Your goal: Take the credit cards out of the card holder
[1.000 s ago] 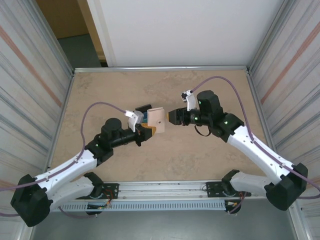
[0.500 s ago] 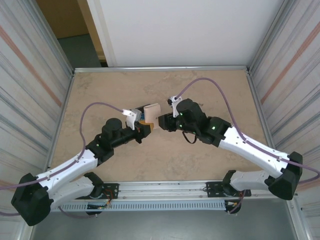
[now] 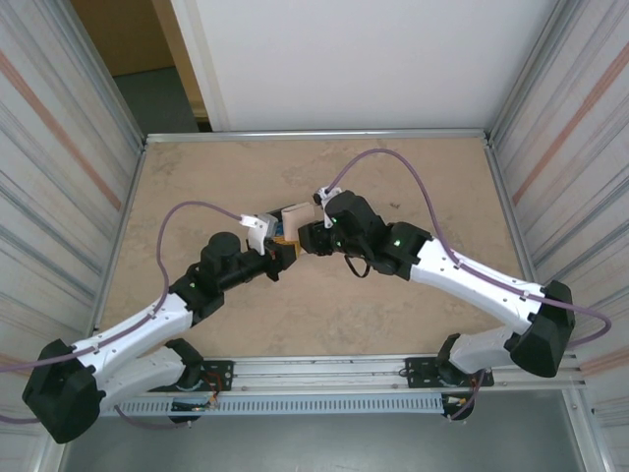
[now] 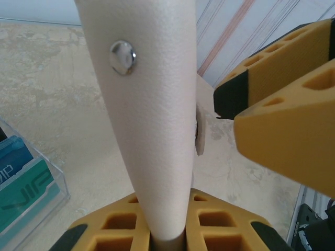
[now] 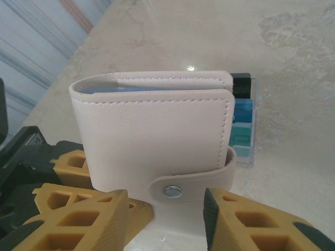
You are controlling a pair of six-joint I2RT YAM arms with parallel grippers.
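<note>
The card holder (image 3: 296,214), a beige folded wallet, stands upright above the table with my left gripper (image 3: 280,252) shut on its lower edge. In the left wrist view the holder (image 4: 152,115) rises from between my yellow jaws (image 4: 168,232), a metal snap (image 4: 122,56) on its side. My right gripper (image 5: 166,219) is open, one finger on each side of the closure tab (image 5: 188,183), which is snapped shut. The holder's face (image 5: 157,125) is closed. The credit cards inside it are mostly hidden.
A clear plastic stand (image 5: 243,130) with black, blue and teal cards sits on the table just behind the holder, and it also appears low left in the left wrist view (image 4: 26,183). Metal rails border the marbled tabletop (image 3: 197,187).
My right arm has swung left to the holder, and its fingers now straddle the tab. The left gripper has kept its grip, with the holder shifted slightly back.
</note>
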